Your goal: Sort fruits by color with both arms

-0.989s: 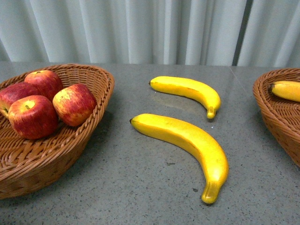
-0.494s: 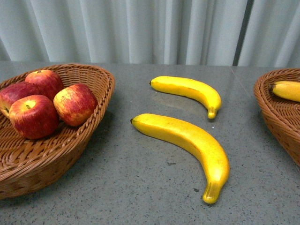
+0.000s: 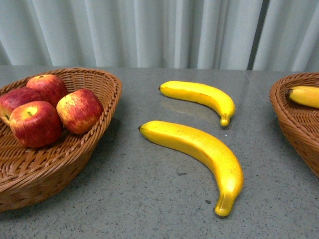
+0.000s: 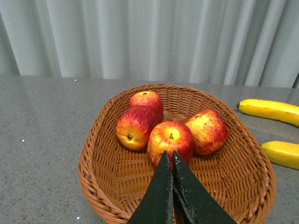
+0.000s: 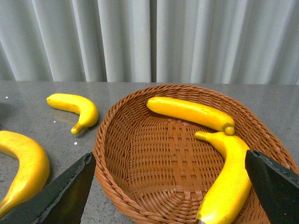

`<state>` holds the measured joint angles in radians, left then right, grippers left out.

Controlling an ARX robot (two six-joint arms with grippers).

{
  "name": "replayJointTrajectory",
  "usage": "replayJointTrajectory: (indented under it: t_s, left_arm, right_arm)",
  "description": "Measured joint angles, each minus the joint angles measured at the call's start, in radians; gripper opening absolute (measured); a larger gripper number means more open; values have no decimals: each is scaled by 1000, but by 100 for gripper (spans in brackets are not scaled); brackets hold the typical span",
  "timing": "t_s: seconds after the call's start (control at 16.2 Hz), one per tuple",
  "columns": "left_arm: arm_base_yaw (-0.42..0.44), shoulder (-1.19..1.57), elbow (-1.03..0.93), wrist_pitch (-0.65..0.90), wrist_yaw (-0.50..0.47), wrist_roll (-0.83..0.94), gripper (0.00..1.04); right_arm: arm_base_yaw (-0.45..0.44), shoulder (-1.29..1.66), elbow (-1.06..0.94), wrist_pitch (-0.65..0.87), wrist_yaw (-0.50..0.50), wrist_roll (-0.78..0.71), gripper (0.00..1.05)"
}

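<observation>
Several red apples (image 3: pixel 79 110) lie in the left wicker basket (image 3: pixel 107 82). Two bananas rest on the grey table between the baskets, one farther back (image 3: pixel 199 94) and one nearer (image 3: pixel 199 149). Neither arm shows in the front view. In the left wrist view my left gripper (image 4: pixel 168 156) is shut and empty, hovering over the basket just short of the nearest apple (image 4: pixel 170 137). In the right wrist view my right gripper (image 5: pixel 168 156) stands wide open above the right basket (image 5: pixel 105 140), which holds two bananas (image 5: pixel 189 112) (image 5: pixel 229 182).
The right basket's rim (image 3: pixel 279 107) reaches into the front view at the right edge, with a banana end (image 3: pixel 304 95) inside. A pleated grey curtain (image 3: pixel 159 30) closes the back of the table.
</observation>
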<state>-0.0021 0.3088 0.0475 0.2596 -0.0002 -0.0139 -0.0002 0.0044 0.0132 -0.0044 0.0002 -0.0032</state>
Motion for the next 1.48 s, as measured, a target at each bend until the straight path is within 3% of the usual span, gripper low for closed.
replayJointTrajectory:
  t_s: [0.49, 0.56, 0.93, 1.48]
  left_arm:
    - [0, -143, -33, -100, 0, 0, 2]
    - [0, -262, -33, -270, 2, 0, 2]
    - [2, -301, -33, -264, 0, 3, 2]
    - [2, -301, -33, -263, 0, 3, 81]
  right_arm:
    - [0, 0, 0, 0, 0, 0, 98]
    - [0, 0, 0, 0, 0, 0, 98]
    - [0, 0, 0, 0, 0, 0, 98]
    - [0, 0, 0, 0, 0, 0, 98]
